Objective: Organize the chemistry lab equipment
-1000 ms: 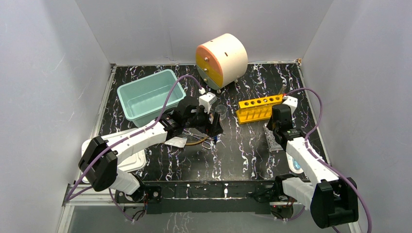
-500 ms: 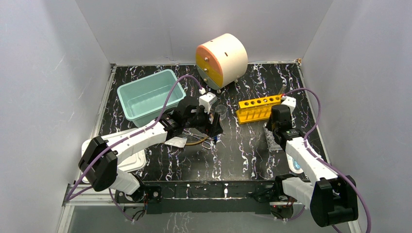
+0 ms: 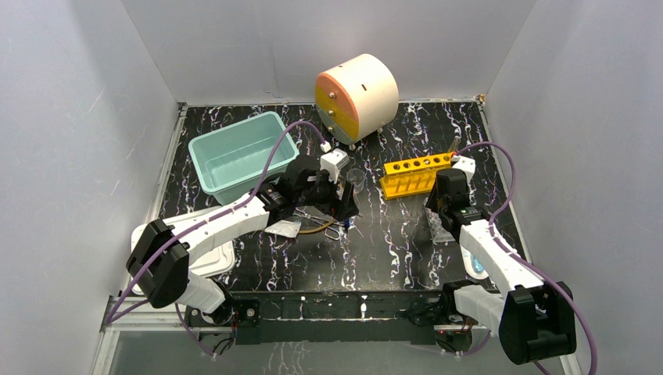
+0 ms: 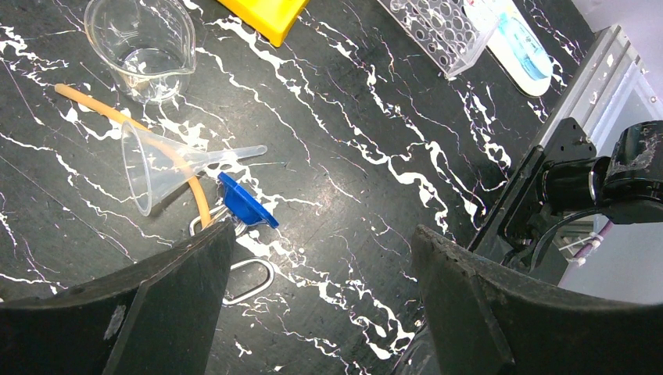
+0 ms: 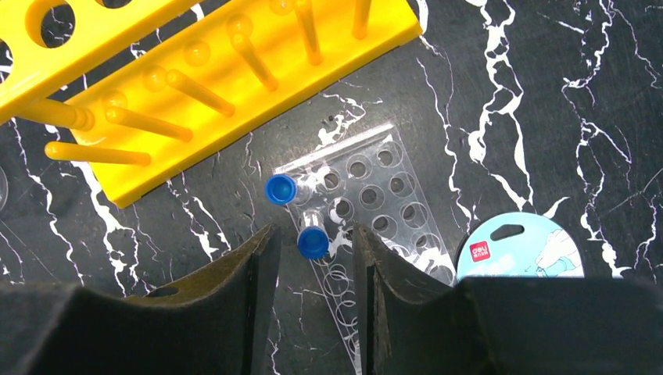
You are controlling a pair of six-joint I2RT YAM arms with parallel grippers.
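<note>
Right end effector [image 5: 314, 234], released, above blue-capped tubes [image 5: 280, 190] on clear well plate [image 5: 383, 195], near round "deli"-labelled packet [image 5: 524, 250].

right pincer [image 5: 311, 234]: yellow rack [image 5: 195, 78] close ahead | left pincer [image 4: 322, 234]: funnel [image 4: 156, 160], beaker [image 4: 141, 47] crowd one side | bare tabletop [image 4: 375, 156] on the other

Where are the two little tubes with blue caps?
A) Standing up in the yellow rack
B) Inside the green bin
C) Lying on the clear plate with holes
C: the right wrist view shows both blue-capped tubes lying on the clear well plate, next to the yellow rack, not in it.
</note>
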